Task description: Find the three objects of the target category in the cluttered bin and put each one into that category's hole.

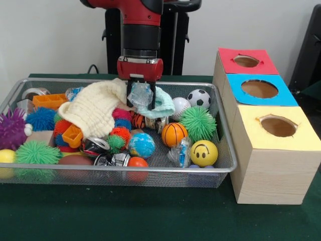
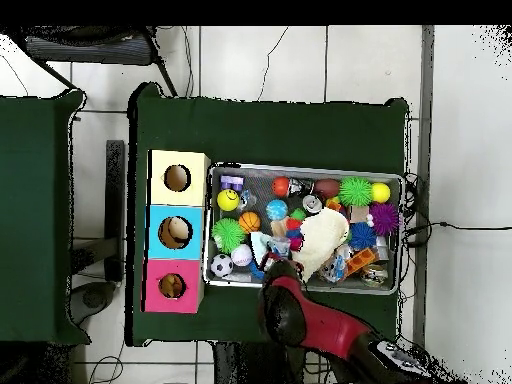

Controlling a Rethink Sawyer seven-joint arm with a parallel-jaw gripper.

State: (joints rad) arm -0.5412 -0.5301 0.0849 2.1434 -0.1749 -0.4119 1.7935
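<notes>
While the red and black arm (image 1: 140, 30) reached down over the cluttered bin (image 1: 150, 169), its gripper (image 1: 140, 98) hung just above the heap of toys. The fingers (image 1: 131, 96) were wide open around a crumpled clear plastic wrapper (image 1: 142, 94), which sat between them. Just beside the wrapper lay a pale green cloth (image 1: 161, 103) and a cream knitted cloth (image 1: 95, 108) spread over the middle of the heap.

The bin sat on the green desk (image 1: 125, 216) and took up most of its middle. Inside it were a small soccer ball (image 1: 199, 98), a white baseball (image 1: 179, 106), a green spiky ball (image 1: 198, 123), a little basketball (image 1: 174, 134), a yellow smiley ball (image 1: 203, 153), a globe ball (image 1: 142, 145) and a purple spiky ball (image 1: 11, 128). An orange plastic block (image 1: 49, 101) lay near the bin's far edge in the front view.

Three pale wooden boxes stood in a row just beside one short end of the bin. The hole (image 1: 246, 61) with the red surround was on the box nearest the robot's edge of the desk. Next came the blue hole (image 1: 259, 89), and then the yellow hole (image 1: 278, 126) nearest the camera's edge. From overhead, something pale showed inside the blue hole, but I could not tell what it was.
</notes>
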